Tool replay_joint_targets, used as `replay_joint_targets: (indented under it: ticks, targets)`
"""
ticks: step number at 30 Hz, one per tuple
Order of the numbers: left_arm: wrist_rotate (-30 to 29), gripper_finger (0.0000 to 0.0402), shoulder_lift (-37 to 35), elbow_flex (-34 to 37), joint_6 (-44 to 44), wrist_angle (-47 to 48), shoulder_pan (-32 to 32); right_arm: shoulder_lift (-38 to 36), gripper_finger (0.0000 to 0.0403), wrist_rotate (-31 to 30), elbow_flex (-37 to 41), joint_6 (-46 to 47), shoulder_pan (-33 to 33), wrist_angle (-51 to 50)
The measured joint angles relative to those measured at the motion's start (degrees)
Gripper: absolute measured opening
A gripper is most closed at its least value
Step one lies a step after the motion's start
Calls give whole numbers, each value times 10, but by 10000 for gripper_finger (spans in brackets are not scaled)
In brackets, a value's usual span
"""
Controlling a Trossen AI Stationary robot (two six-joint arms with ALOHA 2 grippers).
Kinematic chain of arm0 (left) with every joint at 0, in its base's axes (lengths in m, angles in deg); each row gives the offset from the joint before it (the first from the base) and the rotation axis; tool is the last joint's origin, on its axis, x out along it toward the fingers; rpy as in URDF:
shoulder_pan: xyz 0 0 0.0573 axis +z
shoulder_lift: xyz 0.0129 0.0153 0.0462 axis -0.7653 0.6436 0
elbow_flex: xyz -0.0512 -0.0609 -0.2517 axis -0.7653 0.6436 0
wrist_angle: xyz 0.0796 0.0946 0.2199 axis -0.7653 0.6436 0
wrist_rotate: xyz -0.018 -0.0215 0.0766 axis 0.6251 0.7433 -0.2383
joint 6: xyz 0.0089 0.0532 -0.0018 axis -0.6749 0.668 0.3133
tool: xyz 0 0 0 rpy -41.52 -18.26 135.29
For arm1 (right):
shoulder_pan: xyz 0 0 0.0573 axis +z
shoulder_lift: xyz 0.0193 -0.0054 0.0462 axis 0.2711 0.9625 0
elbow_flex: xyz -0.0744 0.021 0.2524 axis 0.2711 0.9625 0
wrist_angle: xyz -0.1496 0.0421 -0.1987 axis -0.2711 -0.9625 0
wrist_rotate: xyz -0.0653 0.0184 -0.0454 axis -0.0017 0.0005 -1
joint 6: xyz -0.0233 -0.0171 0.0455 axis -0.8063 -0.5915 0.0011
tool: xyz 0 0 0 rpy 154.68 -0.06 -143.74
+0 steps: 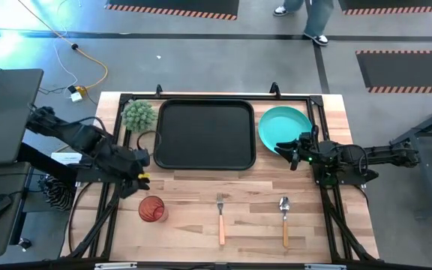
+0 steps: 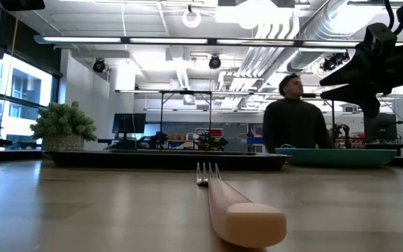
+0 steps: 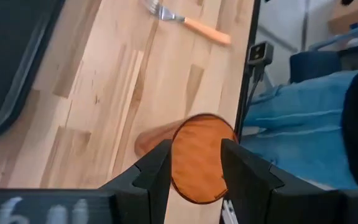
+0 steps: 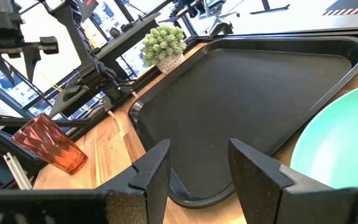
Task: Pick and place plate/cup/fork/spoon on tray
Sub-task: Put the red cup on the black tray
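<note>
Black tray [image 1: 205, 135]: lies at the far middle of the wooden table [image 1: 193, 225], with nothing on it yet.
Plate [image 1: 283, 124]: teal, just beside the tray's right edge, still on the wood.
Right gripper [image 1: 292, 153]: at the plate's near rim, fingers apart and holding nothing; it points toward the tray, so this arm is the nearer one for the plate.
Cup [image 1: 152, 209]: red-brown, near the left front corner of the table.
Left gripper [image 1: 142, 178]: just behind the cup, fingers spread and empty; in the left wrist view the cup shows between the two fingers [image 3: 151, 177] but farther off, so I judge it is not grasped.
Fork [image 1: 220, 217] and spoon [image 1: 284, 220]: at the front, handles toward the front edge, well apart.
Hard to see: whether the right fingers touch the plate rim.
Plant [image 1: 138, 115]: at the tray's left far corner.
</note>
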Motion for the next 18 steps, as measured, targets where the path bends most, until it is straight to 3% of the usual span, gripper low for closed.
replay_joint_targets:
  ticks: [18]
  targets:
    - [-53,127,110,0,-44,15,-70,0,151,0,0,0,0,0]
